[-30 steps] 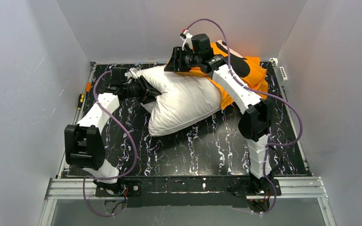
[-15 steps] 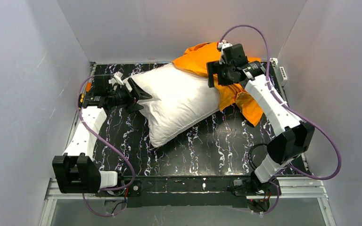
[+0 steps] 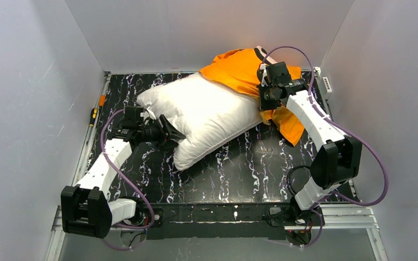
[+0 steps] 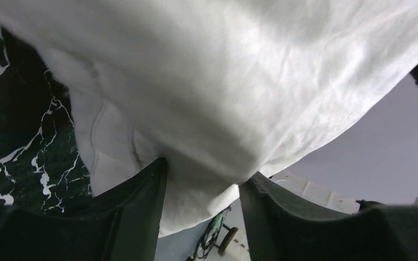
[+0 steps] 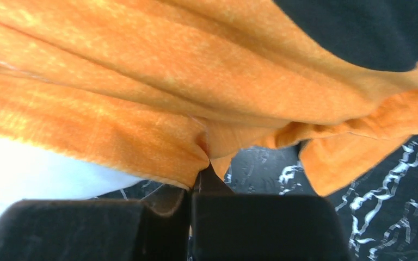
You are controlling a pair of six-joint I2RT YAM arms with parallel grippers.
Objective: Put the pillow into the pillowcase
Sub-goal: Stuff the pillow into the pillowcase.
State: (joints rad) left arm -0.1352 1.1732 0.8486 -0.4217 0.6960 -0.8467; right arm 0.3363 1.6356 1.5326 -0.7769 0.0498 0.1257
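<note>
Far left, beside the table's edge: small yellow-and-black-handled screwdriver (image 3: 93,114), well apart from everything else.

Left gripper (image 4: 206,169) low over the black, white-veined marbled tabletop (image 3: 250,163), at the near-left edge of the large plump off-white fabric pillow (image 3: 207,117). Jaws part-way apart, a bulge of pillow fabric filling the gap, both dark fingers (image 4: 141,206) pressed against it: still closing on the pillow's edge.

Pillow lying diagonally across mid-table, one corner toward the far left, the near corner pointing at the arm bases. Far-right end covered by the bright orange fabric pillowcase (image 3: 239,68). Inside the opening or merely under the cloth: cannot tell.

Pillowcase bunched at the far right of the table, rumpled, a patch of black print showing at its far edge, one flap trailing down onto the tabletop.

Right gripper (image 5: 198,179) at the pillowcase's near edge, just beside the pillow's right end. Jaws squeezed together, a pinch of orange hem caught at the tips: grasping the pillowcase.

Far right, by the wall: white power strip (image 3: 327,84).
</note>
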